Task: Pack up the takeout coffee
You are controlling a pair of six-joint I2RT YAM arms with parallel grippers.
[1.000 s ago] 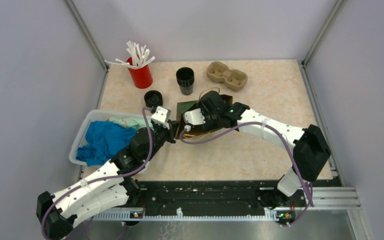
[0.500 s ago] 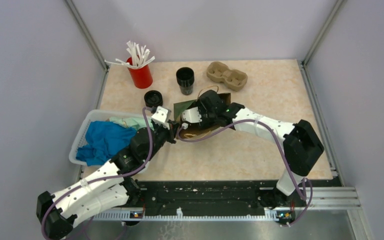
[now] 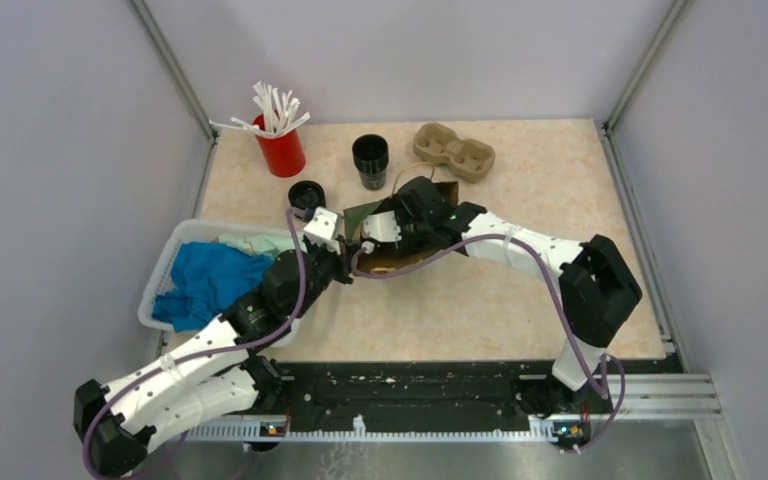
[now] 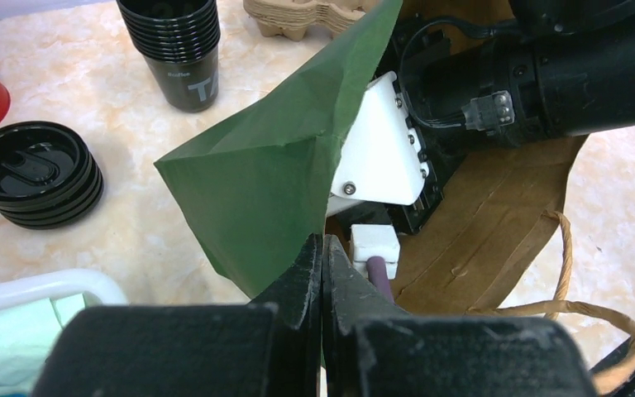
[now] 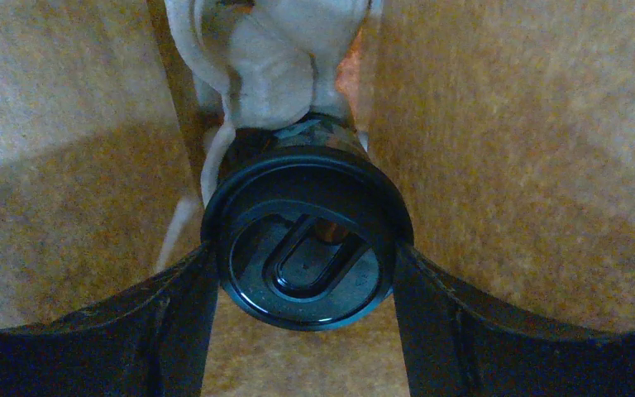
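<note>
The takeout coffee (image 5: 307, 236) is deep inside a paper bag (image 4: 496, 223). All you can see of it is its round black lid, which faces the right wrist camera, with a bit of the black cup behind it. Brown paper walls stand on both sides of it. Some white crumpled stuff (image 5: 273, 50) sits just behind the cup and touches it. I cannot tell what that stuff is.

The right claw (image 5: 304, 265) has hold of the coffee. Its 2 dark fingers (image 5: 174, 331) stand wide apart, 1 on each side of the lid, and both press on the rim.

From above, the right arm reaches into the bag, so the cup is hidden there.

The left claw (image 4: 322, 256) is squeezed all the way shut. It pinches the edge of the bag's green flap (image 4: 281, 165) and holds it up, so the mouth of the bag gapes. The bag is green outside and brown inside. A twisted rope handle (image 4: 570, 281) hangs at its near edge.

The bag lies in the middle of the surface (image 3: 520, 290). Just past it is a stack of black cups (image 3: 370, 160), and a stack of black lids (image 3: 306, 193) lies to the left of those. A red cup (image 3: 280, 150) full of white sticks (image 3: 275, 105) stands in the far left corner. A brown cup tray (image 3: 455, 150) lies at the back, to the right of the cups. A white basket (image 3: 165, 270) with a blue cloth (image 3: 210, 280) in it sits at the left side, beside the left arm.
</note>
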